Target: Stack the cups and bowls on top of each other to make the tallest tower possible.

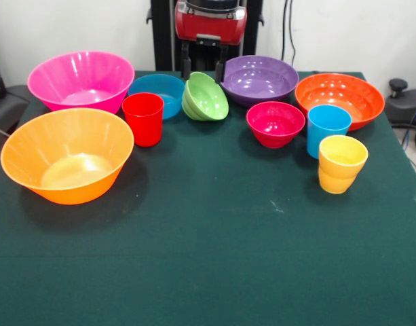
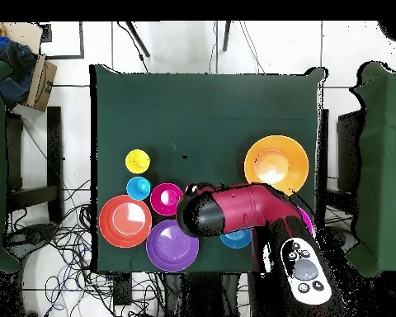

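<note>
Nothing stacked yet, whole tower still to build. My gripper [image 1: 202, 66] hangs at 12 o'clock of the table [image 1: 214, 238], over the tilted green bowl [image 1: 206, 97]; fingers apart, holding nothing. Front view: pink bowl [image 1: 80, 80] and yellow-orange bowl [image 1: 66, 163] at 9–10, red cup [image 1: 143, 118] and blue bowl [image 1: 160, 92] beside them. Purple bowl [image 1: 259, 79] at 1, orange bowl [image 1: 340, 99] at 2, crimson bowl [image 1: 275, 123], blue cup [image 1: 328, 128] and yellow cup [image 1: 342, 163] at 3. All sit separate.
</note>
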Tool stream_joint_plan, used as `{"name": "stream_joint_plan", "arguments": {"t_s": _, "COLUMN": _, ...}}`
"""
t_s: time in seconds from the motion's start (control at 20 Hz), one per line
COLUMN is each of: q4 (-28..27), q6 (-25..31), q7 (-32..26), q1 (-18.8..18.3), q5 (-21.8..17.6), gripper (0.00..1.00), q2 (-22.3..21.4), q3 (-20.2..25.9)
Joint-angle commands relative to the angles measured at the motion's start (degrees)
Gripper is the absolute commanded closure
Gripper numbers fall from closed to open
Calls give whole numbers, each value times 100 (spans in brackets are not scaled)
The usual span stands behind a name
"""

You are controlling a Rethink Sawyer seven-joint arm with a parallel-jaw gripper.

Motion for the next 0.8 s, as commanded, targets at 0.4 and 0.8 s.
{"name": "stream_joint_plan", "arguments": {"t_s": 0.4, "q4": 9, "q6": 102, "q7": 25, "q1": 29, "q5": -56, "gripper": 0, "q2": 247, "q3": 79}}
{"name": "stream_joint_plan", "arguments": {"t_s": 0.8, "q4": 18, "q6": 75, "q7": -30, "q1": 10, "q5": -60, "gripper": 0, "q2": 276, "q3": 137}}
